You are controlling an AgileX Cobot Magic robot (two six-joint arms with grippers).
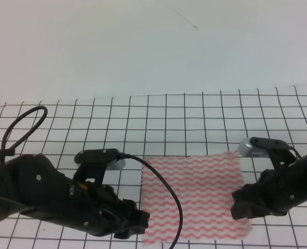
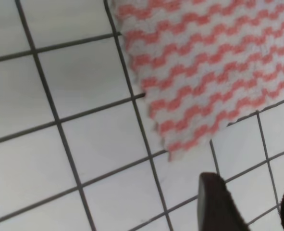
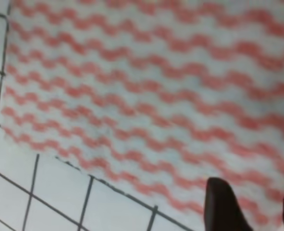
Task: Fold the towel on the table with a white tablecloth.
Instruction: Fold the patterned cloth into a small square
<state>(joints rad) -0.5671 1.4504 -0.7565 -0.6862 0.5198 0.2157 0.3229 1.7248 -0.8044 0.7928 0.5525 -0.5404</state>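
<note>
Left wrist view shows the left gripper (image 2: 250, 202) with its jaws spread and nothing between them, poised over bare tablecloth (image 2: 60, 168) just beside the near corner of the towel (image 2: 204, 72); I judge it is lined up to take that corner. In the right wrist view the right gripper (image 3: 250, 207) is likewise spread, one dark finger (image 3: 221, 204) hanging over the striped cloth close to its edge, not yet pinching it. Outward from both, the towel lies flat and unfolded on the table (image 1: 169, 114), between the two arms in the high view. Each claw sits at its own near corner, probably so both lift together for the fold
</note>
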